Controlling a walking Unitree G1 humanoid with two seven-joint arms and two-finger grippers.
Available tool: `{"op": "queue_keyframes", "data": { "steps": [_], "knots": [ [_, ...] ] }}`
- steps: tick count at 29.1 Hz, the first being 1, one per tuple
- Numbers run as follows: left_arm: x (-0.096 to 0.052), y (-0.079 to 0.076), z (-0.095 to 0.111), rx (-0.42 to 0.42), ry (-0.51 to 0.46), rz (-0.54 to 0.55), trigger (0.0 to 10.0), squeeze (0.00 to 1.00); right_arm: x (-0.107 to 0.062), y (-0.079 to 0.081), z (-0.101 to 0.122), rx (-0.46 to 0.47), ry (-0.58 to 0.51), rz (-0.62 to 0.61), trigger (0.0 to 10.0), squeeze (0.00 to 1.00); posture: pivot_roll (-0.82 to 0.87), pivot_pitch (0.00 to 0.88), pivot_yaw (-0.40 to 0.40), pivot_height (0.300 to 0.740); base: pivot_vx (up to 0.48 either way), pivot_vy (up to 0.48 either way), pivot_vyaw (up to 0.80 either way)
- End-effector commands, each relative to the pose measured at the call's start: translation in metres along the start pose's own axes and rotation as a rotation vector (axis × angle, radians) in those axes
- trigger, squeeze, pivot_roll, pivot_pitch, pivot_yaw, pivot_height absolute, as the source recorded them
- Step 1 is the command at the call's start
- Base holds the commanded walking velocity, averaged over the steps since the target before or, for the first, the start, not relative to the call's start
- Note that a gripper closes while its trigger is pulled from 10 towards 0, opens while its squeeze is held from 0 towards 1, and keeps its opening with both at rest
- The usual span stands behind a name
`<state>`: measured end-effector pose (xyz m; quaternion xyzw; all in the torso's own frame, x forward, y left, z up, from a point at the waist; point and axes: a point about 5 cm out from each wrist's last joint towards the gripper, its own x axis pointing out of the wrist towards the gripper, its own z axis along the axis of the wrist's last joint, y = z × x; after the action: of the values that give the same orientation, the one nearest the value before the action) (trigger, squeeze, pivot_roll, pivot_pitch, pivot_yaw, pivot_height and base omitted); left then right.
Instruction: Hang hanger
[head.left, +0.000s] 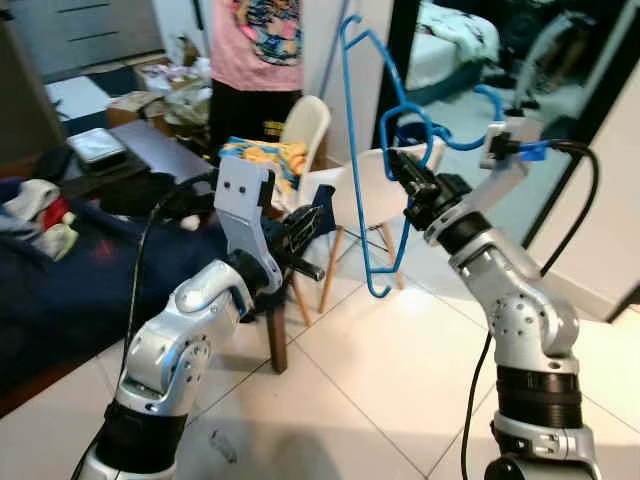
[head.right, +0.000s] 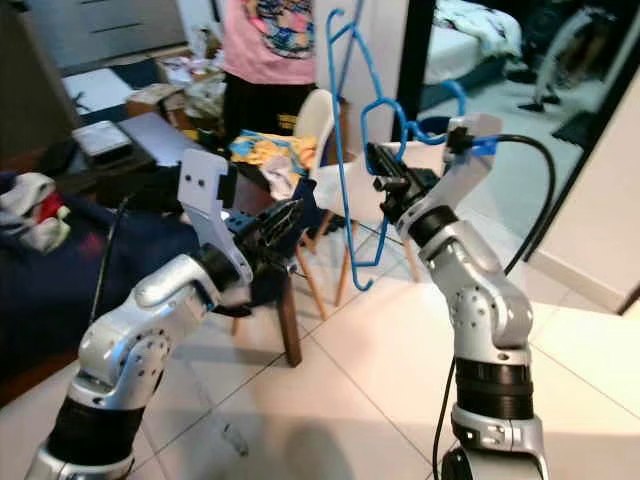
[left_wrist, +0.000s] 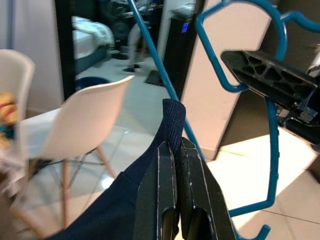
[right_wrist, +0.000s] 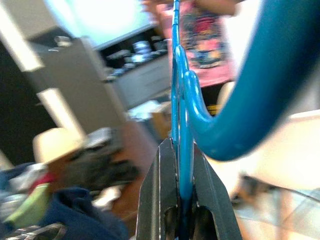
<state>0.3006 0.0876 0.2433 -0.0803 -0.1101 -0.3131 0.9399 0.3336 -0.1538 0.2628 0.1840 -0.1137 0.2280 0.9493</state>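
A blue plastic hanger (head.left: 367, 150) is held sideways in mid-air in front of me, its hook curling near my right wrist. My right gripper (head.left: 397, 163) is shut on the hanger (right_wrist: 181, 150) near its hook. My left gripper (head.left: 312, 222) is lower and to the left of the hanger, shut on a fold of dark navy cloth (left_wrist: 150, 170) that trails down to the navy garment (head.left: 70, 280) on the left. In the left wrist view the hanger (left_wrist: 272, 125) stands just beyond the pinched cloth, with the right gripper's black fingers (left_wrist: 267, 75) on it.
White chairs (head.left: 375, 185) on wooden legs stand just behind the hanger. A person in a pink shirt (head.left: 258, 45) stands behind them. Clothes and boxes crowd the left side (head.left: 40, 215). A white wall (head.left: 600, 220) rises to the right; pale floor tiles (head.left: 370, 400) lie below.
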Motion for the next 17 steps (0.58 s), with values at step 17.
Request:
{"op": "queue_keyframes", "data": {
  "steps": [17],
  "knots": [
    [0.011,-0.012,-0.002,0.067,-0.018,-0.092,10.0,0.00,-0.004,-0.004,-0.018,-0.081,0.083,-0.052,10.0,0.00,0.04,0.075,-0.008,0.740,0.000,0.000,-0.80]
  ]
}}
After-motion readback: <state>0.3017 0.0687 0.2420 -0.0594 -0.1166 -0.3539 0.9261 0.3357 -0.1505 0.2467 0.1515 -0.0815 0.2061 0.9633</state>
